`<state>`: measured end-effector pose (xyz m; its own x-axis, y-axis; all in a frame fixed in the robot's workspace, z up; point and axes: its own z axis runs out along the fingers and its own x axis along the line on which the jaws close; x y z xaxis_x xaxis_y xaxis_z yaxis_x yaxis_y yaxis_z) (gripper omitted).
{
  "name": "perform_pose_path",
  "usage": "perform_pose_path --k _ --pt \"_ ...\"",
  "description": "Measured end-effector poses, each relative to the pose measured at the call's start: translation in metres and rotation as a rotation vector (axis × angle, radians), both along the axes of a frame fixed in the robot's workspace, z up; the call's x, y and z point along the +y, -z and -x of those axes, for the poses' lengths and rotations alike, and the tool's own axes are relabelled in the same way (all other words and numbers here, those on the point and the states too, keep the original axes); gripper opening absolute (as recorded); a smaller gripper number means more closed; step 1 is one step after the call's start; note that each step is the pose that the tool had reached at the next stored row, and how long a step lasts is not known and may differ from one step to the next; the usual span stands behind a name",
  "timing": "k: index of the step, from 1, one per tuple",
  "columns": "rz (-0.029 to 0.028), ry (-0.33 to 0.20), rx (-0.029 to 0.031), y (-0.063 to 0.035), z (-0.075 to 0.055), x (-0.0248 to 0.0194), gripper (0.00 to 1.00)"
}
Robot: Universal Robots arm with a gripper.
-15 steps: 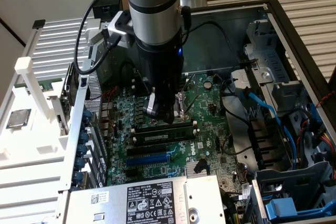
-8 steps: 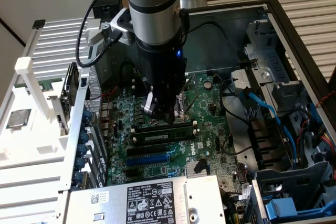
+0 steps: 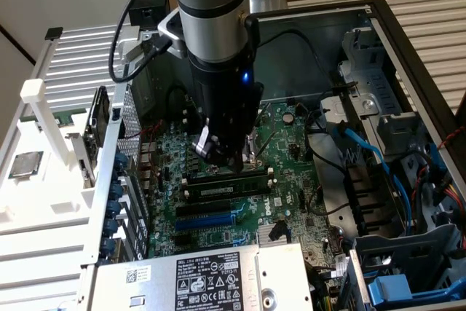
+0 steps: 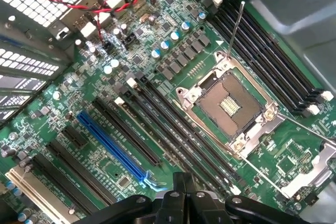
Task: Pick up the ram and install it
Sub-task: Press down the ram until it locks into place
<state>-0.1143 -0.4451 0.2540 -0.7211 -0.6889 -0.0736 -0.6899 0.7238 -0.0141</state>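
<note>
So the arm (image 3: 211, 12) is reaching straight down into the open computer case (image 3: 408, 56), and the gripper (image 3: 220, 154) is right over the green motherboard (image 3: 291, 151). The fingers are pinched fully together. In the wrist view the gripper (image 4: 182, 195) has its dark fingertips (image 4: 178, 187) pressed side by side, with nothing I can make out between them.

The ram (image 3: 222, 189) is lying along one of the long memory slots in the middle of the board, flat and level, with its pale label strip facing the exterior camera. It's just in front of the gripper tips, on the side toward the silver power supply (image 3: 211, 278). The tips sit very close above that slot area, but I honestly can't tell if they're touching the stick or the empty slot next to it.

Other stuff: next to the ram, on the power supply side, there's a blue slot (image 3: 211, 218). Blue cables (image 3: 364, 151) run down the drive bay side on the exterior view's right. Outside the case on the exterior view's left, a square silver processor chip (image 3: 25, 164) sits on a white surface.

From the wrist view you get the open processor socket (image 4: 229, 100) with its metal frame and lever flipped up, long black memory slots (image 4: 178, 129) running from the fingertips up past it, the blue slot (image 4: 113, 148) beside those, and some twisted red and black wires (image 4: 100, 3) near the metal grille.
</note>
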Motion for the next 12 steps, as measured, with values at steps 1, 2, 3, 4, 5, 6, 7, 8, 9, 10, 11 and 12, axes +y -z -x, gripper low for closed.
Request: perform_pose_path --k 1,2,3,4,5,6,7,8,9,10,11,12 --pt "0.0 0.017 0.0 0.0 0.0 0.0 0.1" --pt "0.0 0.065 0.0 0.0 0.0 0.0 0.1" --pt "-0.0001 0.098 -0.0001 0.0001 0.0 0.0 0.1" --pt "-0.0001 0.114 -0.0001 0.0001 0.0 0.0 0.1" --pt "-0.0001 0.131 0.0 0.0001 0.0 0.0 0.1" --pt "0.0 0.148 0.0 0.0 0.0 0.0 0.1" --pt "-0.0001 0.163 -0.0001 0.0001 0.0 0.0 0.1" --pt "-0.0001 0.18 0.0 0.0001 0.0 0.0 0.1" --pt "0.0 0.196 0.0 0.0 0.0 0.0 0.1" --pt "0.0 0.212 0.0 0.0 0.0 0.0 0.1" --pt "0.0 0.229 0.0 0.0001 0.0 0.0 0.1" --pt "0.0 0.245 0.0 0.0001 0.0 0.0 0.1"
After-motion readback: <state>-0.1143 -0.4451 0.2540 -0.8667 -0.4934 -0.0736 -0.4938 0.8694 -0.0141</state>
